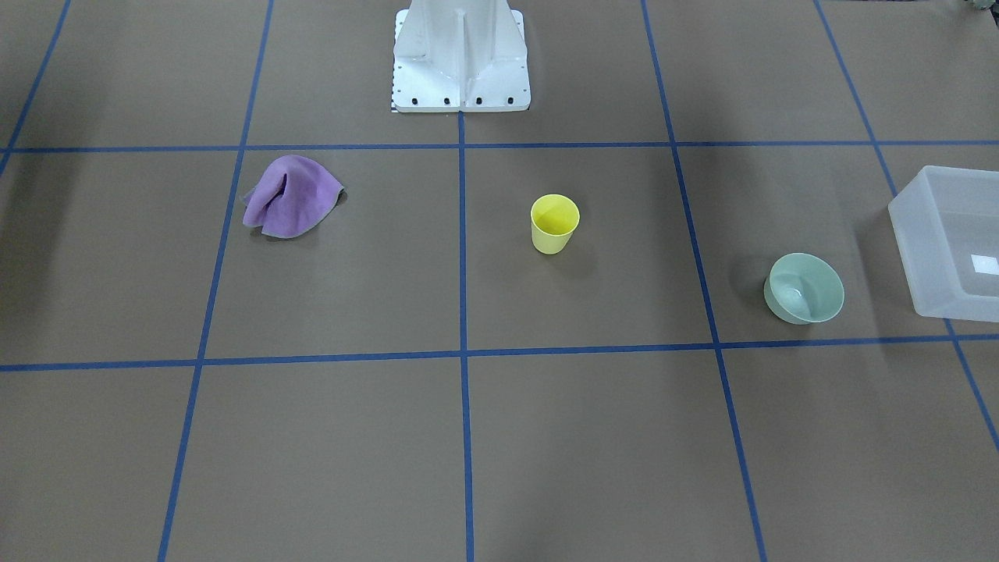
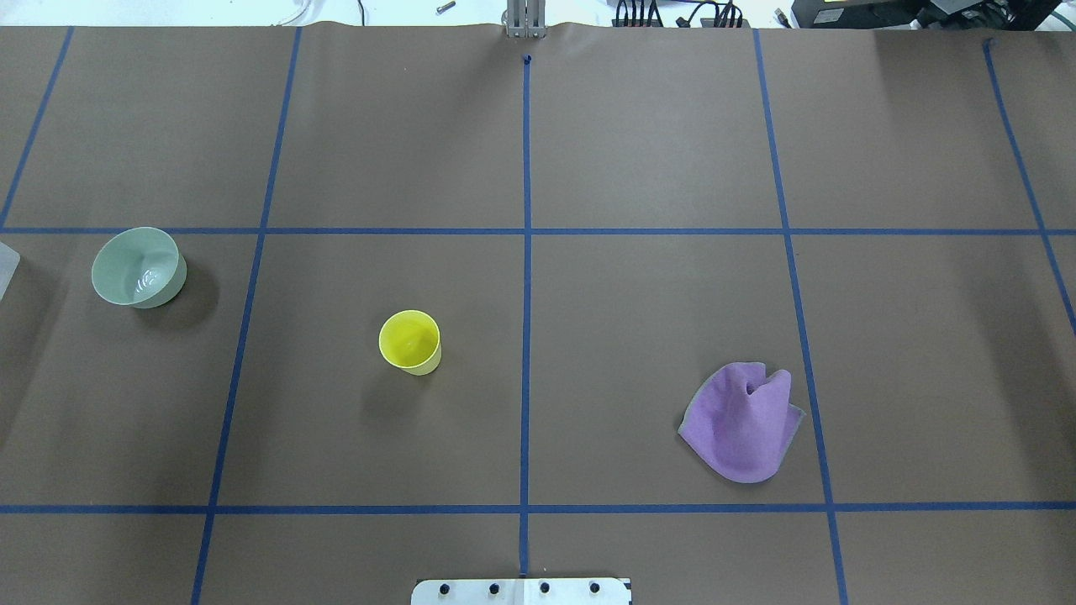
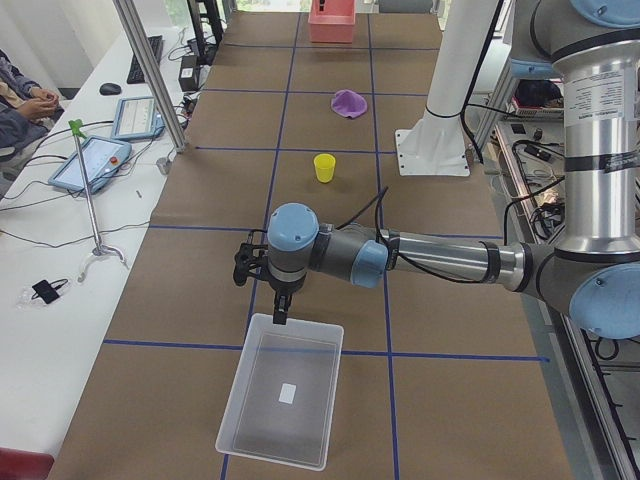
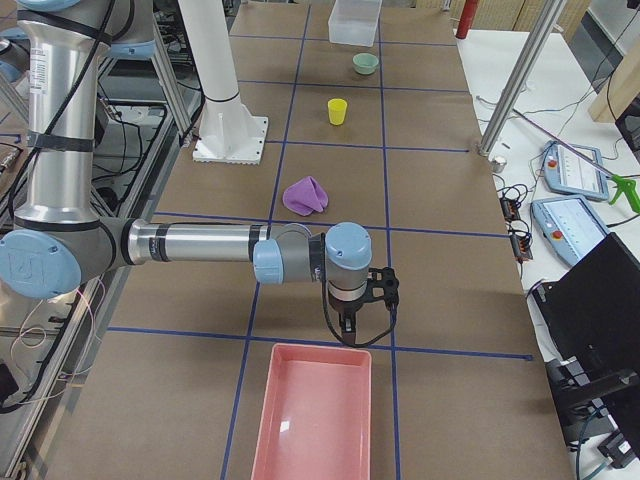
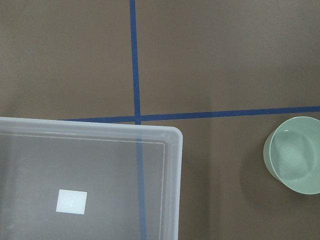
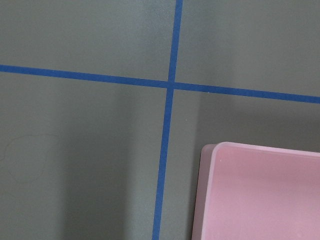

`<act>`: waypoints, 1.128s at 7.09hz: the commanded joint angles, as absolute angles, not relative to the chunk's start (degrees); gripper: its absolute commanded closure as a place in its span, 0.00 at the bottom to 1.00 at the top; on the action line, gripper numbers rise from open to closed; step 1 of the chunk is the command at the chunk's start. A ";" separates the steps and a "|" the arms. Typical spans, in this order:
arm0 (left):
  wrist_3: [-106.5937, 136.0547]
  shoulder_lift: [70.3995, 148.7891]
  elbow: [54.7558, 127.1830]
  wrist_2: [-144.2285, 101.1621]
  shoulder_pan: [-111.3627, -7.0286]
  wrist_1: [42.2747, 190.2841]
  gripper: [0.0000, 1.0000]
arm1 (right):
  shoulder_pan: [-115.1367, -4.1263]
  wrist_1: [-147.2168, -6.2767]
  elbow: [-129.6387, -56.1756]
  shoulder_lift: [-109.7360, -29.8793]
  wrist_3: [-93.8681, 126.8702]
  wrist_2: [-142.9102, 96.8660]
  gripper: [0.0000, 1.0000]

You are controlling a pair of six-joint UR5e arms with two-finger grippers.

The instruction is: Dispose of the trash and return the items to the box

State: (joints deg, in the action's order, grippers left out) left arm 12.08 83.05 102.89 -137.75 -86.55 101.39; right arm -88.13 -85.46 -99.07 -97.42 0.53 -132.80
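Brown table (image 2: pixel 656 319) | cup (image 1: pixel 555 224) upright, bowl (image 1: pixel 804 287) near box (image 1: pixel 948 242) | left gripper (image 3: pixel 281 308), right gripper (image 4: pixel 347 318): holding nothing, opening I can't tell.

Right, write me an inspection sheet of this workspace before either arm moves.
Surface: brown paper table with blue tape grid; no spills seen.
Job's things: yellow cup and mint bowl upright on the table, both outside the frosted box, empty but for a white label.
Clutter: crumpled purple cloth on the table; empty pink tray.
Grippers: left pincer hovers by the box's end, right pincer by the tray's end; open or shut cannot be told.
Cables: cable loop at the right wrist; black cables behind the table's far edge.
Surroundings: white pedestal; operator seated at a side desk with tablets.
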 commanded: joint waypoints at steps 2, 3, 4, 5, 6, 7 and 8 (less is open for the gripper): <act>24.06 83.58 102.74 -131.97 -74.14 107.83 0.02 | -88.07 -85.43 -102.11 -99.21 0.70 -133.42 0.00; 31.04 85.59 102.57 -131.14 -70.18 108.89 0.02 | -88.07 -85.43 -103.52 -100.62 0.53 -133.24 0.00; 34.07 87.61 101.00 -129.91 -69.18 109.16 0.02 | -88.07 -85.43 -104.06 -101.07 0.27 -133.16 0.00; 37.58 91.46 96.29 -129.90 -69.00 109.25 0.02 | -88.07 -85.43 -104.06 -101.07 0.09 -133.24 0.00; 43.97 96.45 91.37 -129.82 -67.60 109.60 0.02 | -88.07 -85.43 -104.15 -101.07 0.17 -133.24 0.00; 46.29 96.68 89.84 -129.03 -65.67 112.56 0.02 | -88.07 -85.43 -104.06 -100.90 0.35 -133.07 0.00; 54.32 97.55 88.35 -125.54 -60.96 115.98 0.02 | -87.98 -85.43 -104.06 -100.90 0.44 -133.07 0.00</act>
State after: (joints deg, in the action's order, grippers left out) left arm 46.46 96.00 90.82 -128.48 -65.40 112.33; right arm -88.04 -85.43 -104.05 -100.95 0.31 -133.13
